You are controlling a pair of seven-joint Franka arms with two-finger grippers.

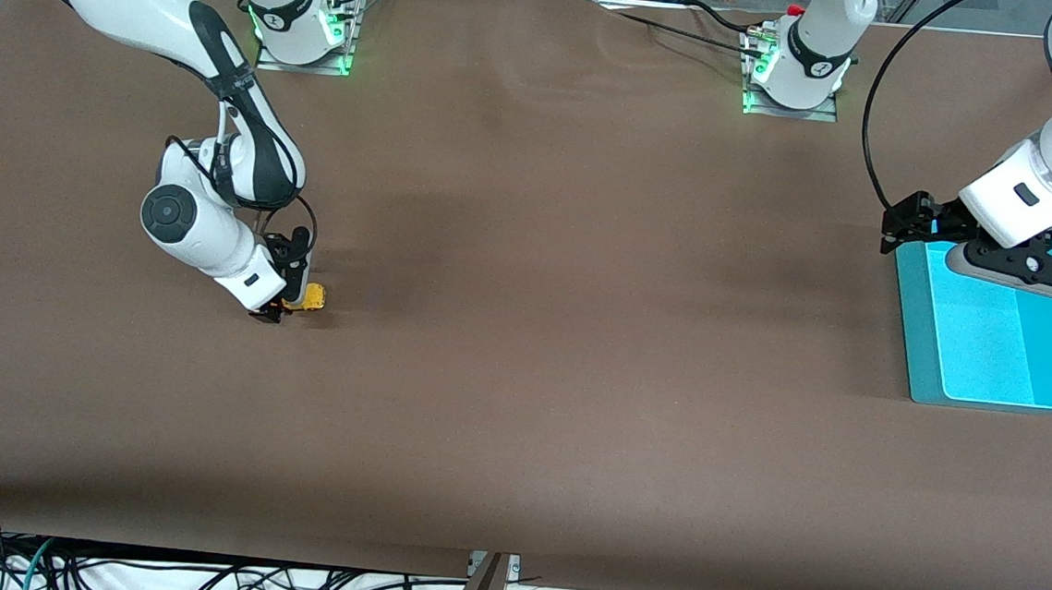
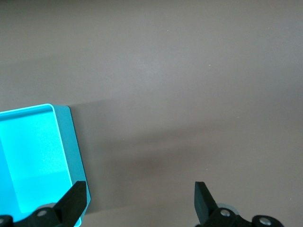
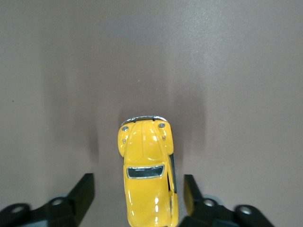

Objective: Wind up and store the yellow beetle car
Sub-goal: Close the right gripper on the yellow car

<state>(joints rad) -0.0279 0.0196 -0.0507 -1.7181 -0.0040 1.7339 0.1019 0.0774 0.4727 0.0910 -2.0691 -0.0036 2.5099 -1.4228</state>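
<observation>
The task looks to be at its very start: the yellow beetle car [image 1: 312, 297] stands on its wheels on the brown counter [image 1: 522, 350], toward the right arm's end and well apart from the turquoise tray [image 1: 927, 360] at the left arm's end, so neither the winding nor the storing shows as done. The right gripper [image 1: 277, 307] is down at the car, which peeks out at roughly its three o'clock in the front view; in the right wrist view the car [image 3: 147, 175] sits between the two dark fingers [image 3: 83, 194], nose pointing away from the wrist, with a visible gap of bare counter on each side. So the right gripper is released around the car, straddling it and not yet grasping it; the jaws would have to close a good way before the pads meet the body. The left gripper [image 2: 140, 201] waits over the tray's edge nearest the robot bases, its jaws spread wide and holding nothing, with the tray's rim [image 2: 60, 137] and empty floor showing in its wrist view. What is left, by my judgement, is nearly everything: take hold of the car, wind it, presumably by drawing it backward along the counter, then carry it across to the tray and set it inside.
</observation>
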